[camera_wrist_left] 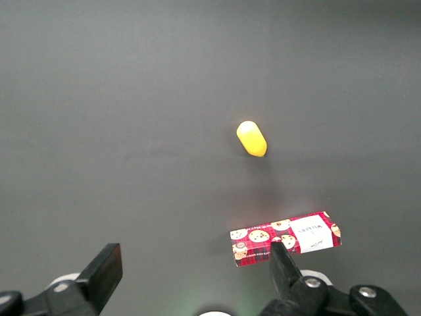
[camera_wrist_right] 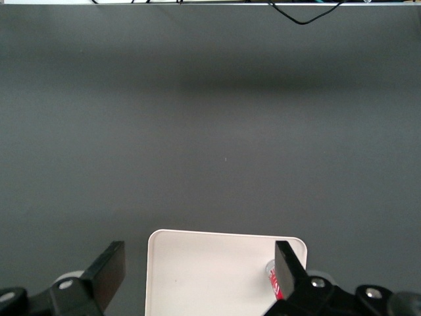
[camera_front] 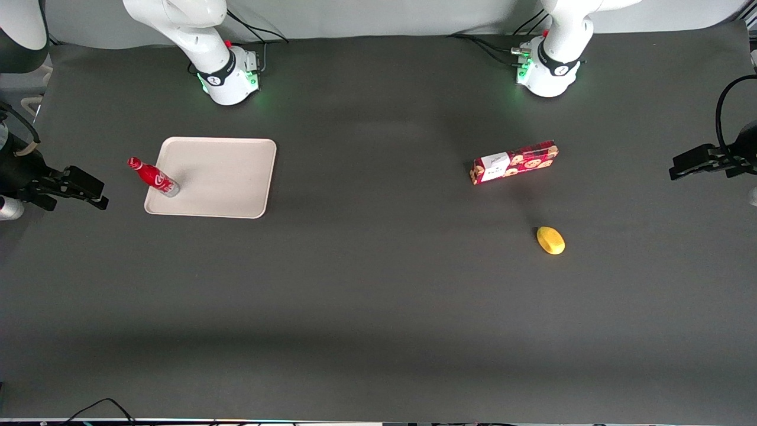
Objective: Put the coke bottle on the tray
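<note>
the small slim red coke bottle (camera_front: pixel 152 176) with white script and a red cap is seen standing on the flat beige-pink rectangular tray (camera_front: pixel 225 177), its silvery base resting just inside the tray's rim at the edge toward the working arm's end of the dark grey worktop (camera_front: pixel 378 307). in the front view the bottle and tray are found in the upper left of the frame, the bottle's cap leaning out past the tray's edge. the black two-finger gripper (camera_front: pixel 97 195) is shown at the left edge of that frame, near the bottle but apart from it, with nothing held; its fingers are spread wide and released. in the right wrist view the two fingers (camera_wrist_right: pixel 108 266) are seen well apart, with the tray's bare surface (camera_wrist_right: pixel 217 270) between them and a sliver of the bottle (camera_wrist_right: pixel 273 280) just beside one finger. toward the parked arm's end of the worktop a red rectangular cookie box (camera_front: pixel 514 162) is laid flat, and a small yellow lemon-like fruit (camera_front: pixel 550 240) is placed nearer to the front camera than the box.
</note>
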Available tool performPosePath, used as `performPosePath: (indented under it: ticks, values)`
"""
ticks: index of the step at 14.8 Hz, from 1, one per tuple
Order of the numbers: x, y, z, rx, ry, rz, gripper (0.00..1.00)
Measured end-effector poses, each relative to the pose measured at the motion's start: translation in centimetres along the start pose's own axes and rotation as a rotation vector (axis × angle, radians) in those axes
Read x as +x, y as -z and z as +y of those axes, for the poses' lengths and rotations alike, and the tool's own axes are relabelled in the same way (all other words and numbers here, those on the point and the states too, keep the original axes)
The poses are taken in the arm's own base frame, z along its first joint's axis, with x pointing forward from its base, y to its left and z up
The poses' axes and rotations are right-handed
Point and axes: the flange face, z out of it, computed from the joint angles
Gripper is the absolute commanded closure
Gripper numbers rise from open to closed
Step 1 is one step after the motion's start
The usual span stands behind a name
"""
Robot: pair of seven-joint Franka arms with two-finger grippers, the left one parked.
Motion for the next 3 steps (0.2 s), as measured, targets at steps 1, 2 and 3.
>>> performPosePath:
  ticks: [1, 2, 3]
  values:
    - [0.07, 0.14, 0.2, 0.0, -0.003, 0.0, 0.0]
    - [0.1, 0.14, 0.29, 0.0, -0.005, -0.003, 0.0]
    - [0.14, 0.09, 0.23, 0.001, -0.004, -0.005, 0.0]
